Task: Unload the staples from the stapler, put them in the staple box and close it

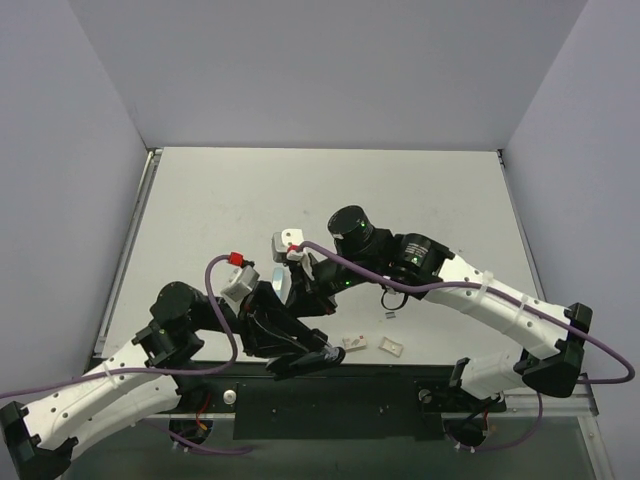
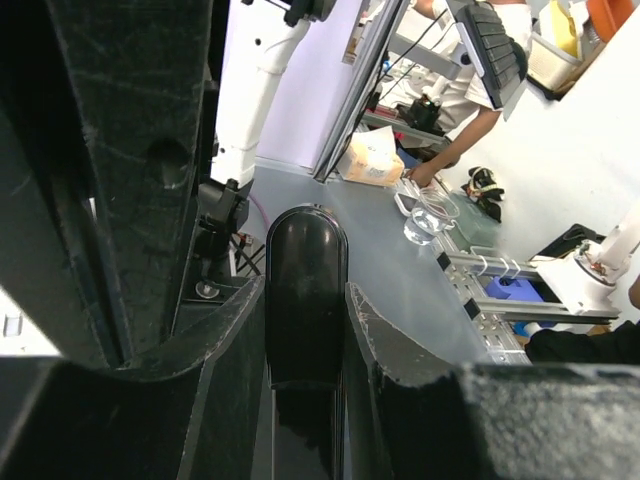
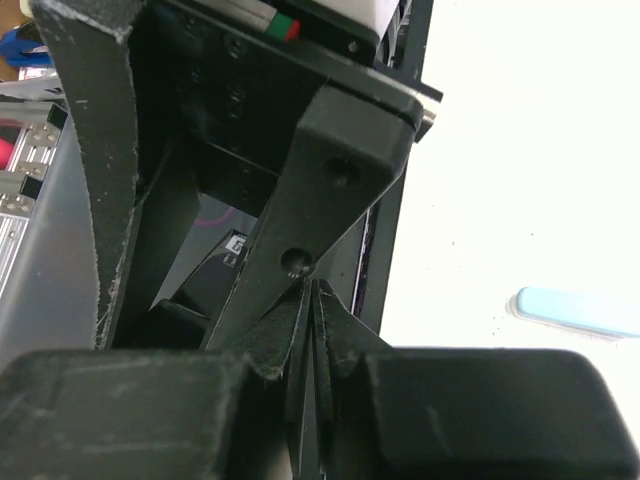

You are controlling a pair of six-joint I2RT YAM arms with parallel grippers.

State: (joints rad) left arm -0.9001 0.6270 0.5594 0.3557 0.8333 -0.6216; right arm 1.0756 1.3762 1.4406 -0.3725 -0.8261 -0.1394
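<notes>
My left gripper (image 1: 300,352) is shut on the black stapler (image 1: 325,357), which it holds high over the table's near edge. In the left wrist view the stapler's glossy rounded end (image 2: 305,250) stands up between the two fingers. My right gripper (image 1: 308,292) reaches in from the right and hangs just above the left gripper. Its jaws are shut, with their tips (image 3: 318,300) pressed against a black finger (image 3: 330,170) of the left gripper. A short grey strip (image 1: 391,314) that looks like staples lies on the table. No staples show inside the stapler.
Two small pale pieces (image 1: 353,342) (image 1: 392,346) lie on the white table (image 1: 330,190) right of the stapler, near the front edge. A pale blue object (image 3: 580,305) lies on the table in the right wrist view. Purple cables loop around both arms.
</notes>
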